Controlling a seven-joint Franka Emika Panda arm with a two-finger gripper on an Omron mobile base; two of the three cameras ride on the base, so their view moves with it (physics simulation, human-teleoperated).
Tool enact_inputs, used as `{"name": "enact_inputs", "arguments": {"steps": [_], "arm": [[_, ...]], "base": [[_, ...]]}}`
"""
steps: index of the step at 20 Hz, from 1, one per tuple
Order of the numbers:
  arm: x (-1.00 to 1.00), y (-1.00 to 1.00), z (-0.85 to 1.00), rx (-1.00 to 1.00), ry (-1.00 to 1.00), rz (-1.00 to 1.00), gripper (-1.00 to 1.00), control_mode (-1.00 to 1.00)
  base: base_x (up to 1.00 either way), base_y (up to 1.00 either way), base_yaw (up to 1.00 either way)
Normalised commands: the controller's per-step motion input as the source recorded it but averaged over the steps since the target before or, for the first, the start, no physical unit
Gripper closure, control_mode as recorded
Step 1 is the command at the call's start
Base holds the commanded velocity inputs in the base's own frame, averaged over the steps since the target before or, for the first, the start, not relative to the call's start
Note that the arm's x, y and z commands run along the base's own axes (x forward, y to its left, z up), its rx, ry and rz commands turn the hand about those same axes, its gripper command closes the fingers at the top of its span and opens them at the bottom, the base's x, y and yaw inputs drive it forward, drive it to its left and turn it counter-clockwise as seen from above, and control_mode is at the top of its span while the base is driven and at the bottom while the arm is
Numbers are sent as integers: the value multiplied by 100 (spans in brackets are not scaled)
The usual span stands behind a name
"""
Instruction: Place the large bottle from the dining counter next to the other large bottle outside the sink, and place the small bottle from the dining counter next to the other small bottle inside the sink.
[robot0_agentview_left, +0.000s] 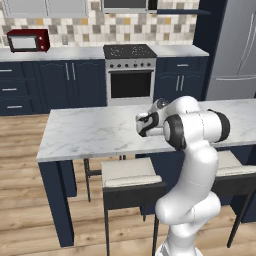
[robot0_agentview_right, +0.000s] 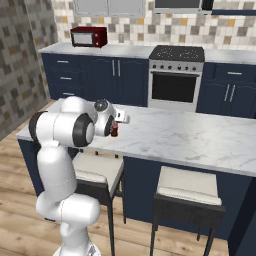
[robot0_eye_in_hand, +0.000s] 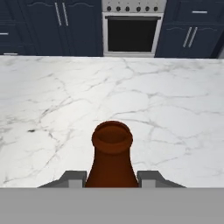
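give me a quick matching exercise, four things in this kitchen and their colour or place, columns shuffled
Things:
1. bottle
2. microwave
3. oven
4. stool

Matches:
A. red, on the back counter
B. tucked under the dining counter
C. brown, between the fingers of the hand
D. below the stovetop, dark window in its door

Pairs: 1-C, 2-A, 3-D, 4-B

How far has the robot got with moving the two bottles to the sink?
Done: one bottle looks delivered already. In hand: the gripper sits around a brown bottle, standing on the marble counter; its size class is unclear. Left: carrying it to the sink.
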Motion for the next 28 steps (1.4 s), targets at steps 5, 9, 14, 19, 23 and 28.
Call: {"name": "enact_inputs", "arguments": {"steps": [5, 9, 14, 19, 23, 28], "arm": [[-58, 0, 18, 0, -2, 0, 100, -100], [-46, 0, 27, 0, -1, 0, 100, -100], [-39, 0, 25, 0, 0, 0, 100, -100], [-33, 0, 27, 0, 0, 0, 100, -100], [-23, 0, 19, 0, 0, 0, 100, -100], [-13, 0, 7, 0, 0, 0, 100, 100]], "base": [[0, 0, 0], [0, 0, 0], [0, 0, 0], [0, 0, 0], [0, 0, 0], [-10, 0, 0]]}}
